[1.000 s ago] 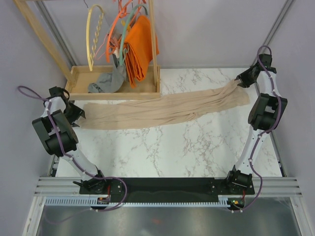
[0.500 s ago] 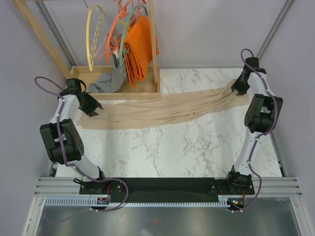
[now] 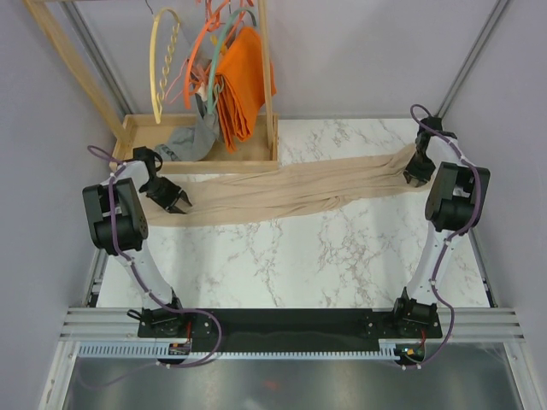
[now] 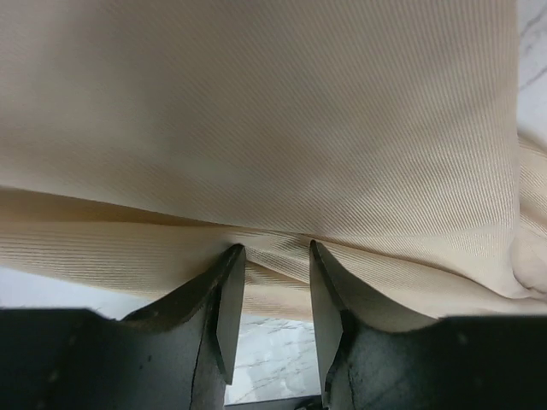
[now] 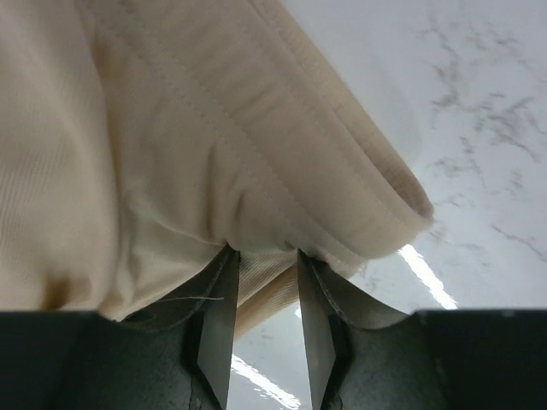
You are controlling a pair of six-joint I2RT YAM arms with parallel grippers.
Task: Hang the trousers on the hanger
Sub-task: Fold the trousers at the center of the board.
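Observation:
The beige trousers [image 3: 291, 190] lie stretched across the marble table, leg ends at the left and waist at the right. My left gripper [image 3: 177, 202] is at the leg ends. In the left wrist view it [image 4: 272, 256] is open, with its fingertips [image 4: 224, 290] touching the fabric [image 4: 273, 128]. My right gripper [image 3: 416, 171] is at the waist end. In the right wrist view it [image 5: 265, 260] is open, with its tips against the waistband [image 5: 342, 188]. The pale yellow hanger [image 3: 162, 64] hangs on the wooden rack at the back left, away from both grippers.
The wooden rack [image 3: 267, 77] holds orange hangers [image 3: 198, 60], a teal hanger [image 3: 215, 64] and an orange cloth [image 3: 241, 81]. A grey garment [image 3: 184, 141] lies in its tray [image 3: 201, 162], just behind the trousers' left part. Bare marble [image 3: 291, 256] lies in front of the trousers.
My left gripper swung from the table's left edge rightward onto the leg ends. My right gripper came down and forward onto the waist end. The trousers bunched slightly.

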